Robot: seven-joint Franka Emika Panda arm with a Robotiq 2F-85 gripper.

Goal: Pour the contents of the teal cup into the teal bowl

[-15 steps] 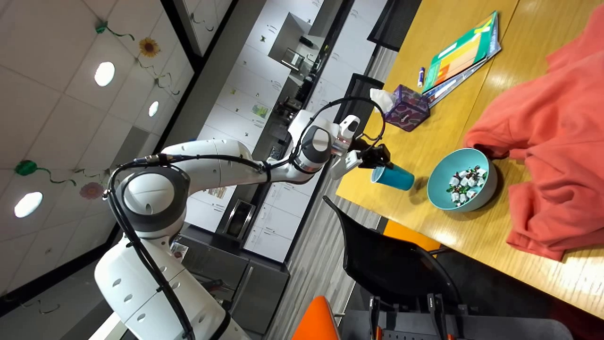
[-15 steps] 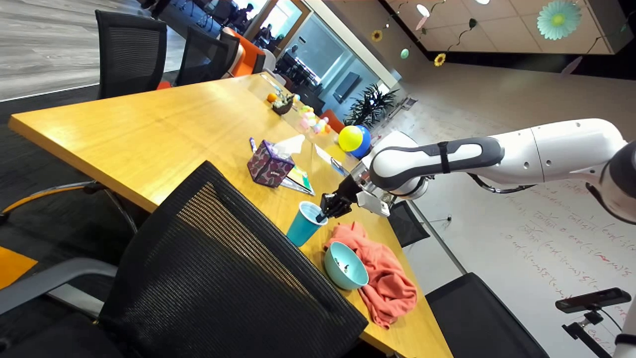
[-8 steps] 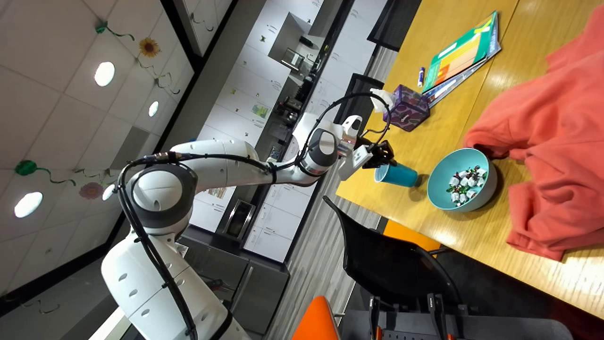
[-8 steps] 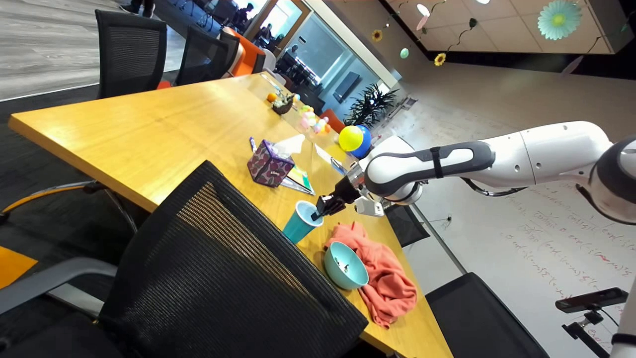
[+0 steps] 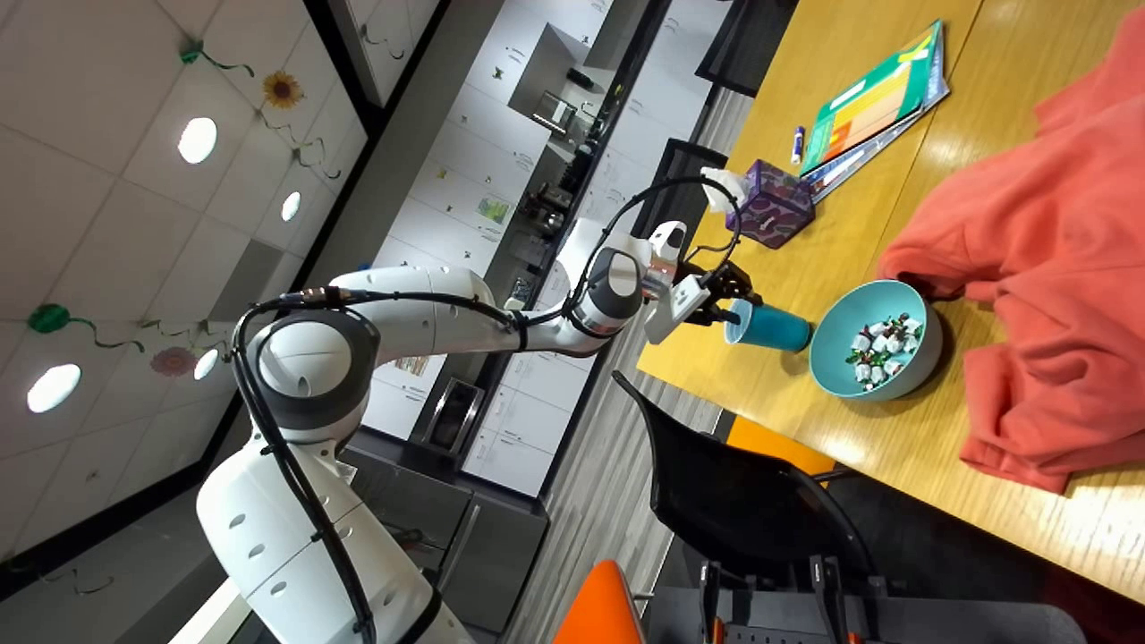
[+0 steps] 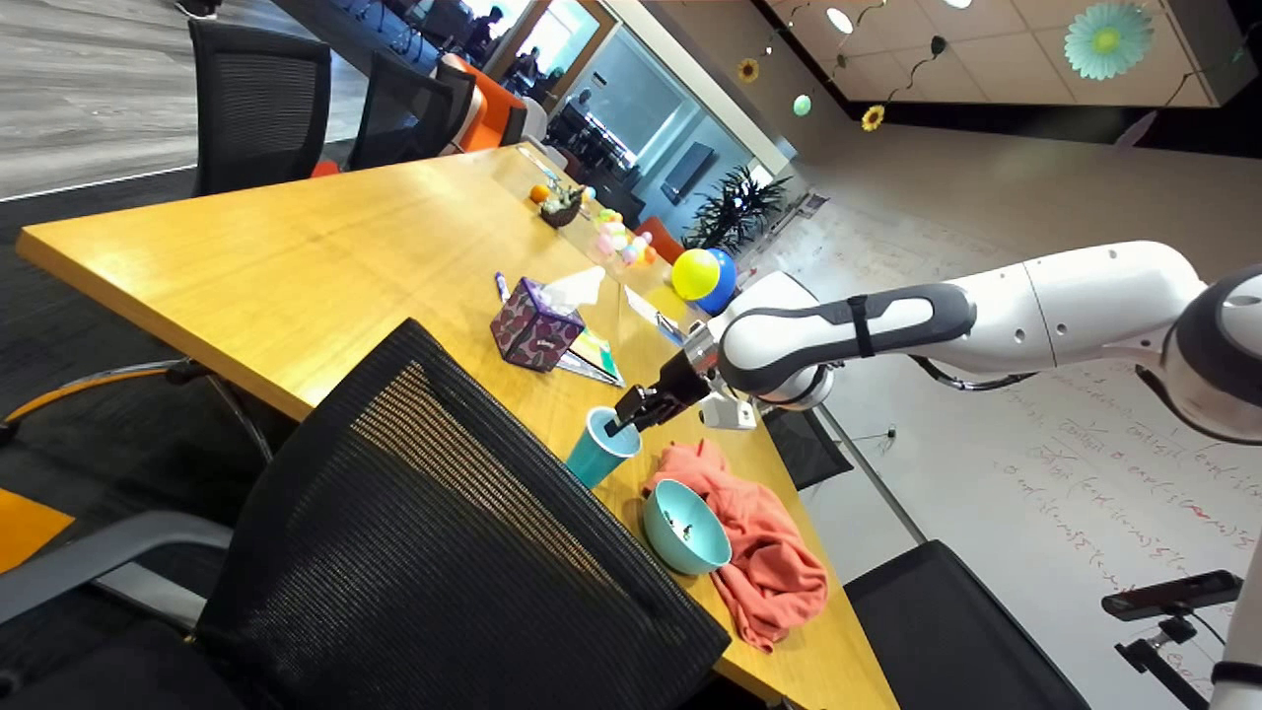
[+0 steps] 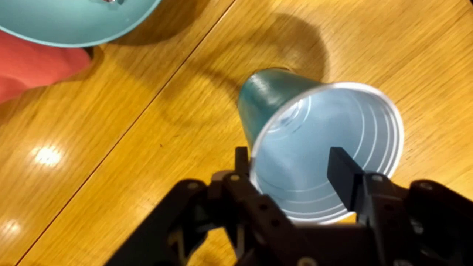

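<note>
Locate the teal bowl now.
In an exterior view, the teal bowl stands on the wooden table, right of the picture's middle, between the teal cup and the coral cloth.

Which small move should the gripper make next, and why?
Probably lift the open gripper straight up, without closing, clear of the teal cup. In the wrist view the fingers stand apart, one seemingly inside the cup, so sideways motion could tip it. No pieces show in the cup; white pieces lie in the teal bowl, so pouring looks done.

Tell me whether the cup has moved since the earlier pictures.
Yes: in an exterior view, the cup has shifted towards the bowl, which stayed put.
</note>
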